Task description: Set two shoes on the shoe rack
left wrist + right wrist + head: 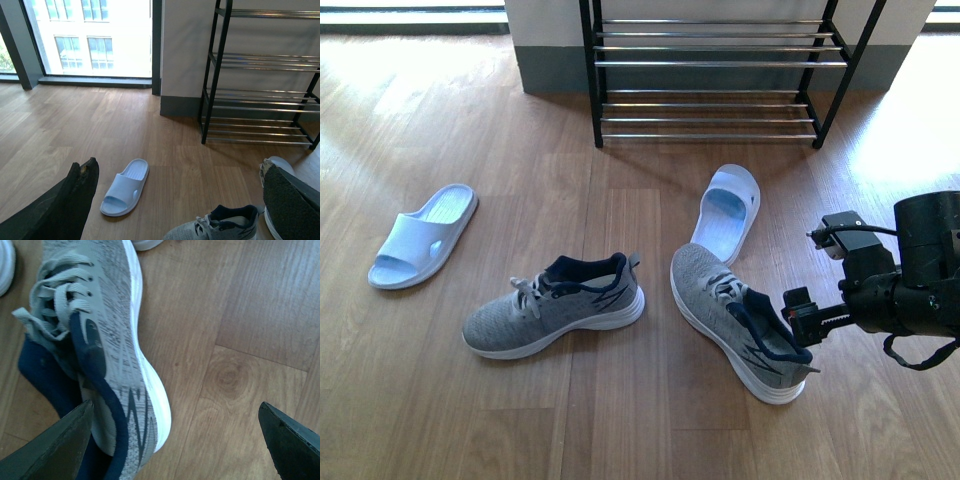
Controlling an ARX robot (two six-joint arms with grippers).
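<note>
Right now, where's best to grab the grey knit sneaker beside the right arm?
Pinch the sneaker by its dark heel collar, coming from the heel end on the robot's right. The opening faces up, so one finger of the open right gripper fits inside.

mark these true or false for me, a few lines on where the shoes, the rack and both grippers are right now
1. The black metal shoe rack with chrome bars already holds a shoe. False: no shoe shows on its bars; all four lie on the wooden floor.
2. The right gripper is shut on a grey knit sneaker. False: its jaws stand open at that sneaker's heel.
3. The other grey knit sneaker rests upright on its sole. True.
4. One pale blue rubber slide lies nearer the rack than the other slide. True.
5. The left gripper holds a slide. False: it is open and empty.
</note>
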